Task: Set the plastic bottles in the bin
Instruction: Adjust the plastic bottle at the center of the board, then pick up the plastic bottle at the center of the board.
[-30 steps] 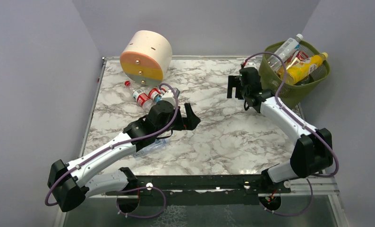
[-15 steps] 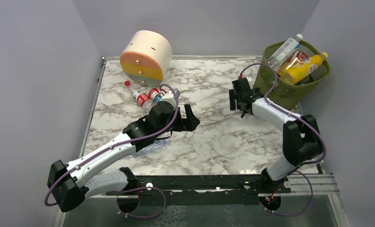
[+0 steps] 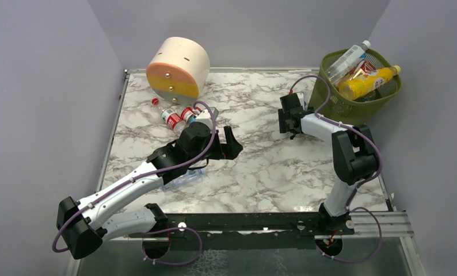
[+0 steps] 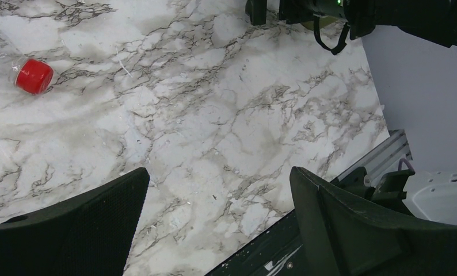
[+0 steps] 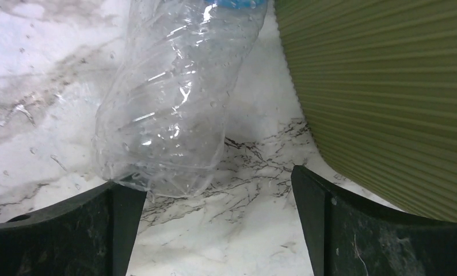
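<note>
The olive-green bin [image 3: 353,106] stands at the table's back right corner, with a clear bottle [image 3: 348,57] and a yellow bottle [image 3: 365,83] sticking out of it. My right gripper [image 3: 288,118] is low beside the bin's left wall [image 5: 387,86], open and empty [image 5: 217,190]. A clear crumpled bottle [image 5: 174,103] lies on the marble just ahead of its left finger. Two red-capped bottles [image 3: 170,118] lie by the round drawer box. A flattened clear bottle [image 3: 186,175] lies under my left forearm. My left gripper [image 3: 229,146] hovers mid-table, open and empty [image 4: 217,190]; a red cap [image 4: 33,76] shows to its left.
The cream, orange and yellow round drawer box [image 3: 177,68] sits at the back left. Grey walls close in the left, back and right sides. A black rail [image 3: 243,221] runs along the near edge of the marble top.
My right arm has folded in, and its gripper has dropped down and slightly left, close to the bin's left side. The left arm has barely moved.
</note>
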`<move>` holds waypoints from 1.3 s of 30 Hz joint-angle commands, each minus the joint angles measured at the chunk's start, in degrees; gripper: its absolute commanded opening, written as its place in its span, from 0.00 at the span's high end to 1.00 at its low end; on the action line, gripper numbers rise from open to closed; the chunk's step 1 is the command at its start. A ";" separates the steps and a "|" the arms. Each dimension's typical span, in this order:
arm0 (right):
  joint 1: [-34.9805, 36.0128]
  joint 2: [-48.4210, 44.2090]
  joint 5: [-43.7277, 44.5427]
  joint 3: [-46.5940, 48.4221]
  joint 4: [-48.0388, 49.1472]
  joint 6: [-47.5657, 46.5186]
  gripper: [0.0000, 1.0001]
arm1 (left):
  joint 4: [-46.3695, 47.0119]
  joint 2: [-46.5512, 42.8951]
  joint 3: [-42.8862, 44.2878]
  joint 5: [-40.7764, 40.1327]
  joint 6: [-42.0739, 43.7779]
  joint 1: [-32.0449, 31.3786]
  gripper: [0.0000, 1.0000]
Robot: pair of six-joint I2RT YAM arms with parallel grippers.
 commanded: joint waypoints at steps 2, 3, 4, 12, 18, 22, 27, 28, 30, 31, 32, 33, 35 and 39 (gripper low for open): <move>-0.51 0.43 0.03 3.60 1.50 -0.49 0.04 | -1.83 0.09 3.46 0.86 1.20 -0.26 0.01; -0.51 -0.03 -0.19 3.50 1.66 -0.49 0.04 | -2.06 0.43 3.79 1.16 1.43 -0.25 0.01; -0.51 -0.60 -0.61 3.44 1.69 -0.42 0.03 | -2.39 0.73 4.22 1.43 1.65 -0.25 0.01; -0.51 -4.22 -3.78 3.44 0.50 1.30 0.01 | -3.31 0.15 4.14 1.62 0.92 -0.25 0.01; -0.51 -6.82 -5.08 3.57 0.10 2.57 0.01 | -3.65 -0.07 3.66 1.58 0.90 -0.25 0.01; -0.51 -8.30 -5.71 4.65 0.00 3.20 0.01 | -4.02 -0.14 4.18 0.96 0.82 -0.25 0.01; -0.51 -8.07 -6.02 6.94 1.70 3.79 0.00 | -4.41 -1.54 4.28 -0.83 0.54 -0.29 0.01; -0.51 -7.39 -6.03 7.82 1.71 3.83 0.00 | -4.41 -1.60 4.21 -1.01 0.53 -0.28 0.01; -0.51 -5.53 -5.84 10.01 1.30 4.03 0.00 | -4.40 -1.67 4.12 -1.18 0.55 -0.30 0.01; -0.51 -4.48 -5.81 11.06 1.03 4.12 0.00 | -4.43 -1.55 4.10 -1.18 0.67 -0.30 0.01; -0.51 -3.20 -5.43 12.31 0.82 4.30 0.00 | -4.30 -1.42 4.07 -1.18 0.83 -0.25 0.01; -0.52 -1.96 -4.85 13.56 0.42 4.40 0.00 | -4.30 -1.31 3.94 -1.10 1.00 -0.29 0.01; -0.51 0.41 -3.25 15.97 -0.57 4.47 0.00 | -4.32 -1.11 3.93 -0.88 1.23 -0.29 0.01; -0.51 4.30 -1.90 20.05 -2.28 4.43 0.00 | -4.30 -1.09 3.79 -0.81 1.52 -0.27 0.01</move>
